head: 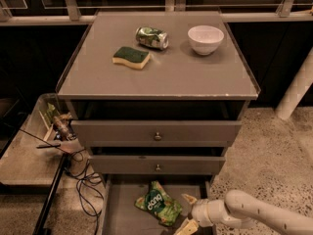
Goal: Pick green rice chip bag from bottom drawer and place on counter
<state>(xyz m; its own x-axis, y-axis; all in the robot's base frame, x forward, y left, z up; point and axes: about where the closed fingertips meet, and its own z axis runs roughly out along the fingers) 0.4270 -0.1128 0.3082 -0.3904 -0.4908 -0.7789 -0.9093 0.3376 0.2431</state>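
I'm holding the gripper point(187, 213) just beside the glossy green foil chip bag point(157, 204).
Its fingers point(189, 199) are gaping apart over the wide grey bottom drawer point(122, 215).

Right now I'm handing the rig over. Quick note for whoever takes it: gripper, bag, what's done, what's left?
Gripper: open, low over the right front of the bottom drawer, just right of the green rice chip bag, not holding it.
Bag: lying on the drawer floor; the drawer is pulled out.
Counter: carries a sponge, a can and a white bowl.
Done: drawer open, gripper at the bag.
Left: grasp, lift, place on the counter.
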